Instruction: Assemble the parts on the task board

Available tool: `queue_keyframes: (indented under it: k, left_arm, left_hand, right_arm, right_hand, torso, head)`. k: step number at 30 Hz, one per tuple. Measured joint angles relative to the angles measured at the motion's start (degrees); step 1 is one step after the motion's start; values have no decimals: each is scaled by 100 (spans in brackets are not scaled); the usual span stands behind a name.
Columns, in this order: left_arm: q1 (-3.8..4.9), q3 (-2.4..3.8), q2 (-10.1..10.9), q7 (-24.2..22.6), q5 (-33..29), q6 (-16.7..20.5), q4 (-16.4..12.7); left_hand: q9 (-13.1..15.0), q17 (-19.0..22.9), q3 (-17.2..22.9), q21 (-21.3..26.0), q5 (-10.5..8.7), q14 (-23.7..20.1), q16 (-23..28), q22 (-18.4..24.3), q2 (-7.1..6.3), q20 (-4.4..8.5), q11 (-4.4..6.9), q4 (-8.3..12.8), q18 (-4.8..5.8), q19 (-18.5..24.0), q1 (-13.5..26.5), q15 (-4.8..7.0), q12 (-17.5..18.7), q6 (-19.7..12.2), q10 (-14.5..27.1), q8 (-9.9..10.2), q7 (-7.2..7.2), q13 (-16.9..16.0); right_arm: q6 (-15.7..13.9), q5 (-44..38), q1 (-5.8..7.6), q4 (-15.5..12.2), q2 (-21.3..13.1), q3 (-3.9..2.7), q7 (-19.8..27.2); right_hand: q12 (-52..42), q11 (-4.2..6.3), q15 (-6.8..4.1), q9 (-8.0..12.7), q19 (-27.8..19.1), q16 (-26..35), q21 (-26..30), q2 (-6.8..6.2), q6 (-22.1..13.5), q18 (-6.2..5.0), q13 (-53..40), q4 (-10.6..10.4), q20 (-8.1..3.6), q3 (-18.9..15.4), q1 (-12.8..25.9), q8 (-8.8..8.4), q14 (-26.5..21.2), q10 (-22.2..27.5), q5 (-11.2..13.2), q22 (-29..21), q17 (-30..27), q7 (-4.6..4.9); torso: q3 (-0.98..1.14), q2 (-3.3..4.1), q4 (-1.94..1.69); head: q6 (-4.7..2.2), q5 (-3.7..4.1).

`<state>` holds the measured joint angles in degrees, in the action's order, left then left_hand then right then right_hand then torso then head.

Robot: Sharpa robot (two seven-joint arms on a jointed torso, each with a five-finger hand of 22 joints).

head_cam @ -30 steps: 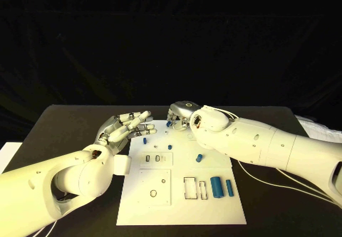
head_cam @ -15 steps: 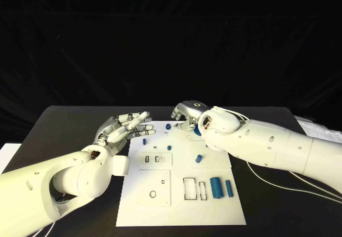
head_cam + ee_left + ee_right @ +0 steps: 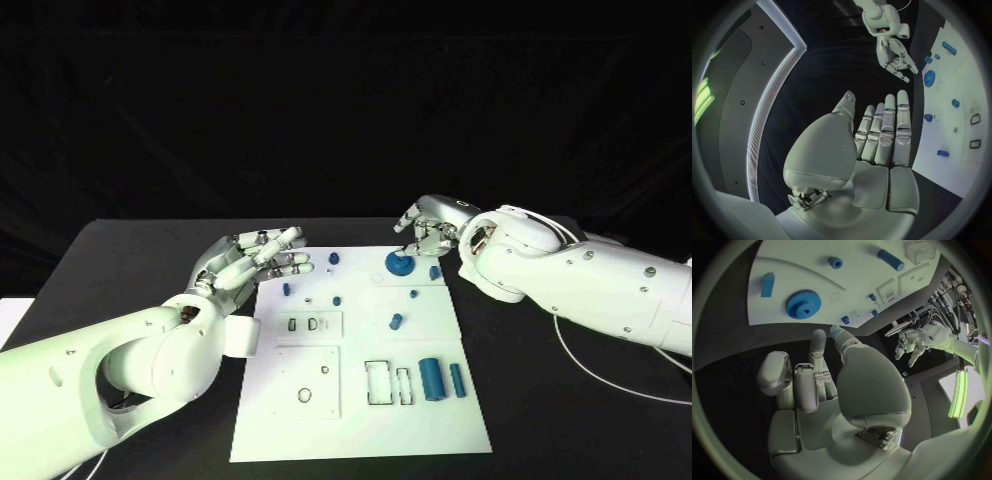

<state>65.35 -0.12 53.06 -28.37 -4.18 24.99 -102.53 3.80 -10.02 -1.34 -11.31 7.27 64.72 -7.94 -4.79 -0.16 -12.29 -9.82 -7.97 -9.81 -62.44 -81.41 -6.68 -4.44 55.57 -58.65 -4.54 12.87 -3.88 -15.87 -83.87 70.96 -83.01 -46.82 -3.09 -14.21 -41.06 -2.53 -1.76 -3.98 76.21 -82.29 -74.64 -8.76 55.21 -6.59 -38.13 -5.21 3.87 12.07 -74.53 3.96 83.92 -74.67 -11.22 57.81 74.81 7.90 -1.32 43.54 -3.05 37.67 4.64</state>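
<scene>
The white task board lies mid-table with empty slots near its front. A blue gear lies flat near its far edge, with small blue pegs around it and two blue cylinders at the front right. My right hand hovers just beyond the gear, over the board's far right corner, fingers loosely bent and holding nothing. My left hand hangs over the board's far left corner, fingers slightly bent and close together, empty. The right wrist view shows the gear ahead of my right hand.
The black table runs out on both sides of the board. A thin white cable trails from my right arm over the table's right side. A white object lies at the table's left edge.
My right hand has drawn back to the right, off the board's far middle. The blue gear it covered now lies in plain sight. My left hand has stayed put.
</scene>
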Motion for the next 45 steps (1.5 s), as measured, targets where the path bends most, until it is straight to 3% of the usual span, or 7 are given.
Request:
queue_keyframes:
  k: [4,7,12,25,28,45]
  left_arm:
    - [1,0,-3,5,18,-27,14]
    - [1,0,-7,10,25,-39,22]
    - [1,0,-9,19,35,-65,33]
    - [1,0,-14,36,44,-96,45]
    - [1,0,-16,37,45,-99,50]
    - [1,0,-26,44,49,-112,56]
  left_hand:
    - [0,-4,0,0,0,0,0,0,0,0,0,0,0,0,0,0,0,0,0,0,0,0]
    - [0,-4,0,0,0,0,0,4,0,0,0,0,0,0,0,0,0,0,0,0,0,0]
    - [0,-4,0,0,0,0,0,5,0,0,0,0,0,0,0,0,0,0,0,0,0,0]
    - [0,-3,0,0,0,1,23,4,0,0,0,0,0,0,0,1,0,0,0,0,0,0]
    - [0,-3,0,0,0,0,23,4,0,0,0,0,0,0,0,0,0,0,0,0,0,0]
    - [0,-2,0,0,0,1,23,3,0,0,0,0,0,0,0,1,0,0,0,0,0,0]
  right_arm:
    - [201,140,4,93,8,-1,-131]
    - [321,186,5,162,54,-1,-204]
    - [516,227,-4,241,135,5,-325]
    - [799,225,-48,405,256,15,-503]
    - [823,193,-58,435,291,17,-528]
    - [867,-73,-100,669,502,56,-565]
  right_hand:
    - [-1580,-59,0,0,55,-226,-172,68,-20,0,-1723,-201,55,-245,-143,0,0,-42,0,274,14,11]
    - [-2302,-66,16,1,121,-358,-279,91,-27,91,-2513,-281,93,-325,-166,0,13,-239,0,460,14,19]
    - [-3304,-81,45,1,247,-526,-459,122,5,91,-3560,-365,125,-409,-241,27,21,-639,0,802,14,49]
    - [-3594,-112,65,2,249,-549,-515,171,16,90,-3682,-388,127,-432,-314,58,0,-709,-75,910,13,60]
    - [-3632,-92,65,2,269,-549,-525,195,25,177,-3682,-377,148,-421,-361,66,0,-730,-75,927,13,70]
    - [-3702,-91,65,-7,272,-571,-548,218,81,177,-3680,-355,144,-399,-385,66,0,-770,-75,969,11,55]
  torso:
    - [1,-2,4]
    - [1,-1,0]
    - [-3,2,-6]
    - [-6,2,0]
    - [-5,2,0]
    - [-5,3,-3]
  head:
    - [-1,15]
    - [-1,23]
    - [17,24]
    - [42,12]
    - [43,18]
    - [69,16]
